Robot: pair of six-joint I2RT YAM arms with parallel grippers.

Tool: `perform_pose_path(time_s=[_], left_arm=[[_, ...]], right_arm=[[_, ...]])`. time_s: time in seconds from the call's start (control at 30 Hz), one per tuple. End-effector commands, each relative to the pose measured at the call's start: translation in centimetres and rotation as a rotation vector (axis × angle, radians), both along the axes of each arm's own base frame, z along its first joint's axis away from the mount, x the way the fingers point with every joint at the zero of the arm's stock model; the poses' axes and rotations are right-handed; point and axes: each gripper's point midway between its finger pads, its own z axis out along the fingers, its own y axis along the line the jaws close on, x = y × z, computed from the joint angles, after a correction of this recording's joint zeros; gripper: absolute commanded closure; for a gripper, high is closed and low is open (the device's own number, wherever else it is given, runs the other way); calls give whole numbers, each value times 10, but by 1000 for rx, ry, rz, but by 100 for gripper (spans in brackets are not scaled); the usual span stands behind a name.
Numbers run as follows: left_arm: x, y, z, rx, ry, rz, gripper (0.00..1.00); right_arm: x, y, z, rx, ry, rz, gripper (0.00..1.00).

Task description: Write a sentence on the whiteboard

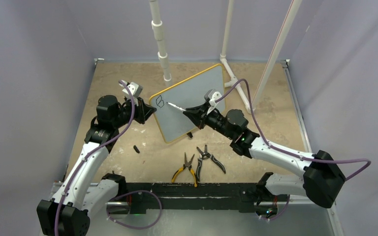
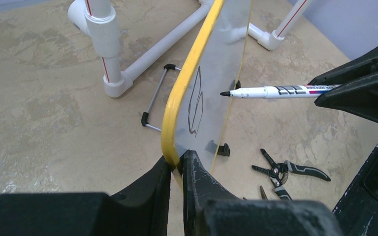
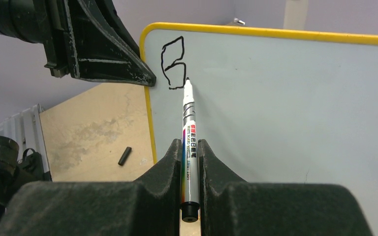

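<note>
Whiteboard (image 1: pixel 189 101) stands tilted on table (image 1: pixel 128 78), left gripper (image 2: pixel 177 164) pinched tight on its yellow rim. Right gripper (image 3: pixel 190 150) clamps whiteboard marker (image 3: pixel 188 113), tip just beside sentence (image 3: pixel 173 64): one B-like black letter, board's top-left corner.

Open table (image 1: pixel 278 103) at far right; pipe frame (image 1: pixel 162 49) close behind the whiteboard (image 1: pixel 197 93), yellow pliers (image 1: pixel 186 167) and black pliers (image 1: pixel 207 156) in front.

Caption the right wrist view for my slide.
Right gripper holds the marker, tip beside the first black letter on the whiteboard, while the left gripper clamps its yellow rim.
</note>
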Motion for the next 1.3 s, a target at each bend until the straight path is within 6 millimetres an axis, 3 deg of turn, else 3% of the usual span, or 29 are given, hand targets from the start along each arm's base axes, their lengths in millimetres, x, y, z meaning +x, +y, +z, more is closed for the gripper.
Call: perform_pose_path(time_s=[0.0, 0.4, 1.27], left_arm=[[7, 9, -10, 52, -3, 37, 100], [7, 8, -11, 53, -3, 32, 100], [7, 9, -11, 53, -3, 33, 100]], right_arm=[[5, 5, 44, 83, -107, 2, 100], [13, 12, 47, 87, -116, -3, 100], [24, -4, 20, 29, -36, -111, 100]])
